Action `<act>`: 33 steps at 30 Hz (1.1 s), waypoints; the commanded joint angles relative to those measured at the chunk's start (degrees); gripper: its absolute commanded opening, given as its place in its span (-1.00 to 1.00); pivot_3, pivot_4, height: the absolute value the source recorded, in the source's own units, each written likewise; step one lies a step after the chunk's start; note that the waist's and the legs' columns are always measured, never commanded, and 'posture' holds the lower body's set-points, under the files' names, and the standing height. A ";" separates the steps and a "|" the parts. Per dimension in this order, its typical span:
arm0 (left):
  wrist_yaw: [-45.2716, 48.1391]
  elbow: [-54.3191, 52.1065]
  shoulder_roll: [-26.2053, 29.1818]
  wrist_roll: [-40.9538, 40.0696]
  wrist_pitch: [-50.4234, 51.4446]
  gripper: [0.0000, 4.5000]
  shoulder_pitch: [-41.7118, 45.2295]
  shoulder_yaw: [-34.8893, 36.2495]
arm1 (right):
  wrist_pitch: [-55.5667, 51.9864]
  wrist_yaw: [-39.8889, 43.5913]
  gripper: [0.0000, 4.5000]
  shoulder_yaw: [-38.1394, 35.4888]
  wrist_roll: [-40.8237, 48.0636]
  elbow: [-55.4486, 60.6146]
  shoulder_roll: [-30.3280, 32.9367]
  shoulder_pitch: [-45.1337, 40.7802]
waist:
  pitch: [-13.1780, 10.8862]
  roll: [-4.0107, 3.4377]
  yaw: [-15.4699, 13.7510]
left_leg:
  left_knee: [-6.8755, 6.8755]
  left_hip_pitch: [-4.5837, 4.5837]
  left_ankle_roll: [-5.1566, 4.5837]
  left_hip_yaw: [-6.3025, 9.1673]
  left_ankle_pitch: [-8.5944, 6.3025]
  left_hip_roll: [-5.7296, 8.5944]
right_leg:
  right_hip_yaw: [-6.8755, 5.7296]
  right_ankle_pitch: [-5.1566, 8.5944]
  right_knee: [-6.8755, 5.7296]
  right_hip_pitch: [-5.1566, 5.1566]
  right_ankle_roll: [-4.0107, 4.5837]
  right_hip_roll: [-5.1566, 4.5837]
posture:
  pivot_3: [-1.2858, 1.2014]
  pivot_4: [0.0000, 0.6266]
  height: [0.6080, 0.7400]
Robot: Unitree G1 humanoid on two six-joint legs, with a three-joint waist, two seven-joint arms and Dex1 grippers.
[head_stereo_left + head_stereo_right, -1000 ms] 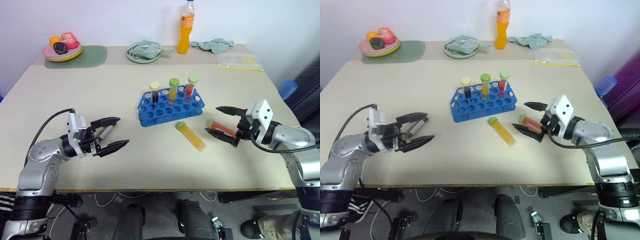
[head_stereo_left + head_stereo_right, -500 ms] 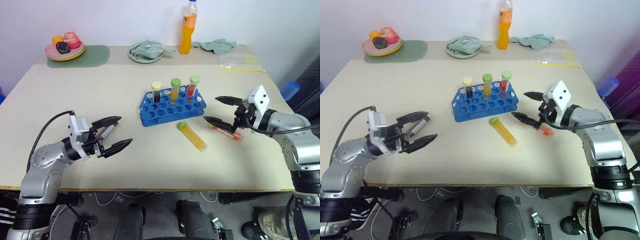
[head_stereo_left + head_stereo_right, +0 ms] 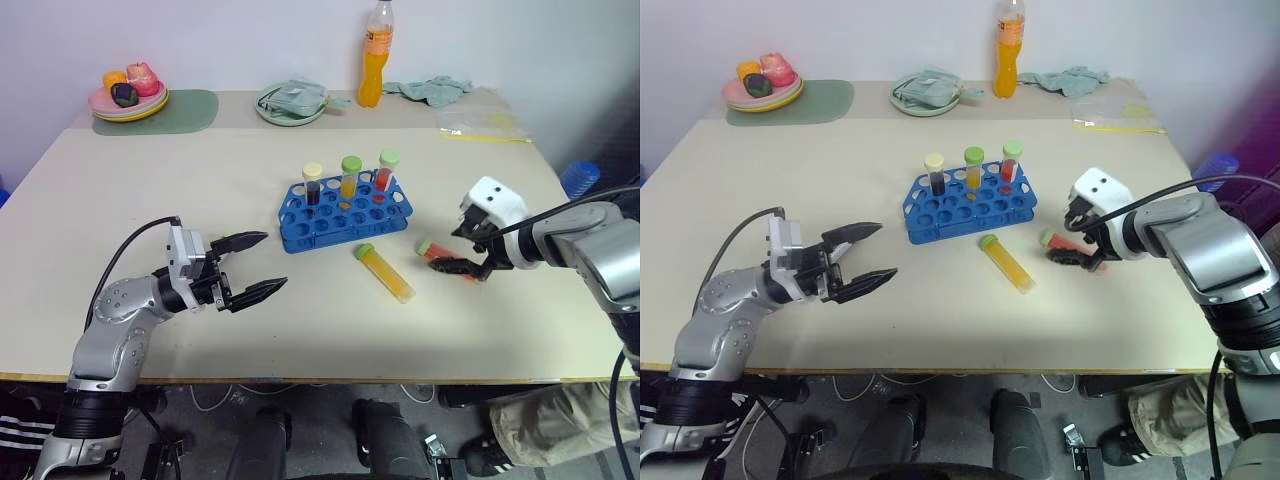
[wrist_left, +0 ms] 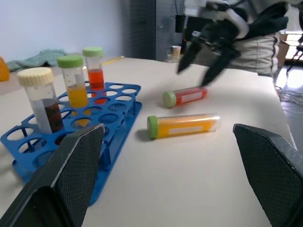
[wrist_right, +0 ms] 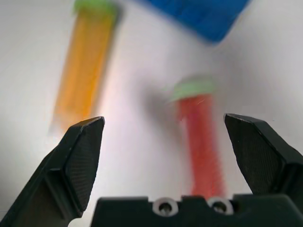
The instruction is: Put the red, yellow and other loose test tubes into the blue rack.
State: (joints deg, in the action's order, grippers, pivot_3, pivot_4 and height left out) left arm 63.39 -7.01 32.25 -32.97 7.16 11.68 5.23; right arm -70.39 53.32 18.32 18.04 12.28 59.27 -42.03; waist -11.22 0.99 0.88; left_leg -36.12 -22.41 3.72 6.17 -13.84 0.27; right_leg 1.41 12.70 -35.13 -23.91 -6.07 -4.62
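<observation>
- The right gripper [image 3: 462,250] is hanging over the red tube [image 3: 443,258] at the right of the table [image 3: 200,180], pointing down and leftward; its fingers are standing wide apart, one either side of the tube, gripping nothing; whether they are touching the tube cannot be told.
- The red tube is lying flat on the table, its green cap toward the rack [image 3: 345,213]; it is sitting just right of the yellow tube [image 3: 384,273], apart from it.
- The yellow tube is lying flat too, near the rack's near right corner, green cap toward the rack, not touching it.
- The rack is standing mid-table; three capped tubes [image 3: 349,177] are standing upright in its far row: dark brown with a cream cap at left, yellow in the middle, red at right.
- The left gripper [image 3: 255,267] is hovering above the table's near left part, well apart from the rack, fingers spread wide and empty, pointing rightward.
- At the far edge a bottle [image 3: 373,55], a plate of fruit [image 3: 128,97], a bowl [image 3: 287,103] and a cloth [image 3: 430,88] are sitting.
</observation>
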 commanded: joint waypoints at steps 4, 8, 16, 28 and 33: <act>-1.69 -4.39 -1.23 0.81 -0.53 0.99 -1.44 -0.93 | -6.54 -4.86 1.00 7.00 -5.41 -14.76 -7.51 -11.27 | 0.00 0.01 0.30 | 0.01 0.01 0.00 -0.02 0.00 0.00 | 0.00 -0.02 -0.03 -0.04 0.02 0.01 | 0.03 -0.52 1.00; -3.91 -7.08 -1.49 -0.29 0.50 0.99 -3.82 -0.28 | -5.11 -3.21 1.00 11.30 -7.25 -19.96 -7.78 -13.84 | 0.00 0.00 -0.17 | 0.08 -0.11 -0.01 -0.01 0.00 0.01 | 0.01 -0.03 -0.02 -0.15 -0.01 0.01 | 0.03 -0.52 1.00; -6.93 -10.99 -1.31 -0.45 0.56 0.99 -7.81 0.47 | -0.93 2.13 1.00 18.29 -10.77 -26.35 -6.91 -15.19 | 0.00 0.00 0.22 | 0.05 -0.09 -0.01 -0.02 0.00 0.01 | 0.01 -0.02 -0.05 -0.16 -0.01 0.00 | 0.03 -0.52 1.00; -8.63 -12.07 -0.91 -0.37 0.20 1.00 -9.27 0.55 | 6.36 5.60 -0.54 18.25 -15.70 -33.65 -9.64 -16.79 | 0.02 0.03 0.18 | -0.03 -0.06 -0.01 -0.02 0.00 0.01 | 0.01 -0.03 -0.06 -0.09 -0.02 0.01 | 0.03 -0.52 1.00; -8.18 -11.59 -0.39 -0.62 0.17 1.00 -9.28 1.10 | 18.58 8.40 -0.65 12.17 -13.95 -21.85 -5.80 -10.00 | 0.01 0.02 0.14 | 0.04 -0.06 -0.01 -0.02 0.00 0.01 | 0.00 -0.03 -0.07 -0.12 -0.02 0.01 | 0.03 -0.52 1.00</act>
State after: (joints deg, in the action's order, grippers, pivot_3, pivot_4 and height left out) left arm 54.95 -16.97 31.31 -33.04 8.05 2.46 4.87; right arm -58.11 60.94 33.73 3.70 -14.14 51.61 -53.17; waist -11.21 1.01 1.02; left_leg -36.06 -22.47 3.71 6.15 -13.84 0.28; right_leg 1.41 12.68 -35.20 -24.04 -6.11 -4.61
